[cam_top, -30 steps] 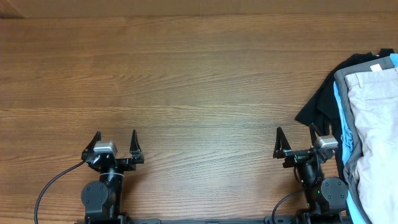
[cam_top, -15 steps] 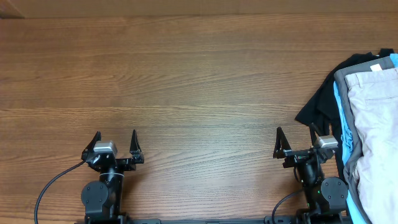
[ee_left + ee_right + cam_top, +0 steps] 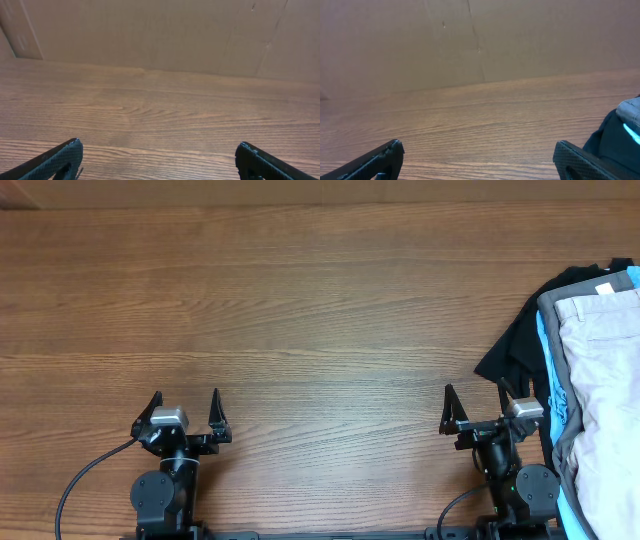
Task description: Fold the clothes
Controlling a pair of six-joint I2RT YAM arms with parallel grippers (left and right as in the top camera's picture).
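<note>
I am holding my left hand (image 3: 186, 394) and my right hand (image 3: 474, 388) above the near edge of the tabletop (image 3: 320, 310), both with fingers spread wide and gripping nothing. The beige shorts (image 3: 605, 380) are lying at the far right, topping a pile of a grey garment (image 3: 562, 448), a blue garment (image 3: 545, 365) and a black garment (image 3: 512, 350), which is spreading just beside my right hand.
</note>
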